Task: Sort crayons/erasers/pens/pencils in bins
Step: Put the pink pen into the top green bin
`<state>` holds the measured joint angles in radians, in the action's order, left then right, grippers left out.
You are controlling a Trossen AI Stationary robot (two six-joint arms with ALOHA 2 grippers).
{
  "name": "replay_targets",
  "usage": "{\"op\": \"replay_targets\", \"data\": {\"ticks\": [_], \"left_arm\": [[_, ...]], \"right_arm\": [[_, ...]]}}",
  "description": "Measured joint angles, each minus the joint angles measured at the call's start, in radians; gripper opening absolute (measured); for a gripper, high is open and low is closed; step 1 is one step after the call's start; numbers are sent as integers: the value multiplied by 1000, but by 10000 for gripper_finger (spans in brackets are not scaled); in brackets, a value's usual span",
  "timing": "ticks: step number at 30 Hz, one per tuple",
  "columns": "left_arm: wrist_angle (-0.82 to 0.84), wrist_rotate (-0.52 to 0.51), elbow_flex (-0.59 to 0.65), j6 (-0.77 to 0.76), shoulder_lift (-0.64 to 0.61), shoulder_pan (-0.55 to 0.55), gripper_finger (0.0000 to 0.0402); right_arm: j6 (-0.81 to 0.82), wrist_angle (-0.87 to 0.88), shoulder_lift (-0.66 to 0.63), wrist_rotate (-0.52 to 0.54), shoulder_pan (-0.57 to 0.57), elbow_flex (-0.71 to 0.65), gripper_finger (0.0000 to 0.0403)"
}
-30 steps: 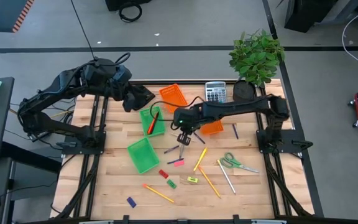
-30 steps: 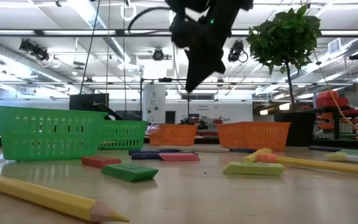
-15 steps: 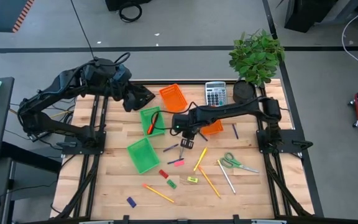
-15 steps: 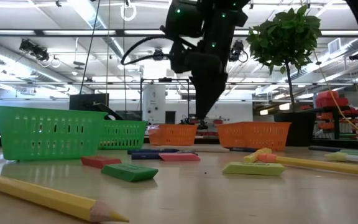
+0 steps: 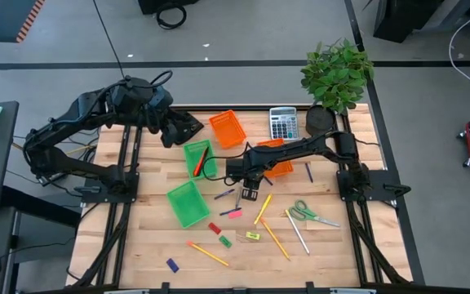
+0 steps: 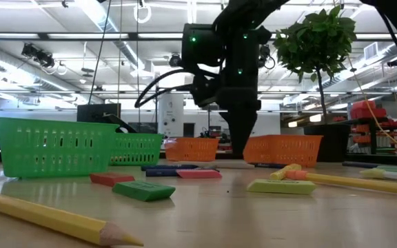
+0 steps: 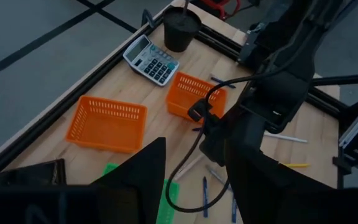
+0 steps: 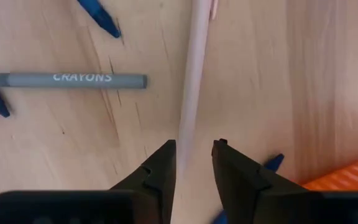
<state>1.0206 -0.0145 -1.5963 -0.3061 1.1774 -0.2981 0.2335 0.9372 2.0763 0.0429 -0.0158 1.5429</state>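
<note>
My right gripper (image 5: 247, 194) points down over the table's middle, its tips just above the wood (image 6: 243, 155). It stands open (image 8: 194, 158) astride a pale thin stick (image 8: 191, 93) that lies flat, closer to one finger; whether it touches, I cannot tell. A grey crayon (image 8: 73, 79) and blue pens (image 8: 98, 15) lie beside it. Two green bins (image 5: 200, 159) (image 5: 188, 202) and two orange bins (image 5: 227, 128) (image 5: 277, 161) stand around; a red pen (image 5: 200, 157) lies in the far green one. My left gripper (image 5: 184, 128) waits open at the far left.
Yellow pencils (image 5: 206, 252) (image 5: 274, 238) (image 5: 263, 209), small erasers (image 5: 215, 228) (image 5: 225, 242) (image 5: 171, 265) and green-handled scissors (image 5: 308, 214) are scattered toward the near edge. A calculator (image 5: 283, 122) and a potted plant (image 5: 337, 73) stand at the far right.
My right gripper has come down from well above the table to just over it, moving a little toward the near edge, and has opened over the pale stick. Nothing on the table has moved.
</note>
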Motion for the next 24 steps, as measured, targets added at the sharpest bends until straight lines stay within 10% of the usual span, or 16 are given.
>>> {"op": "replay_targets", "data": {"ticks": [24], "left_arm": [[-17, -90, -1, -93, 34, 90, 172]], "right_arm": [[-77, -122, -3, -22, 6, -117, 106]]}}
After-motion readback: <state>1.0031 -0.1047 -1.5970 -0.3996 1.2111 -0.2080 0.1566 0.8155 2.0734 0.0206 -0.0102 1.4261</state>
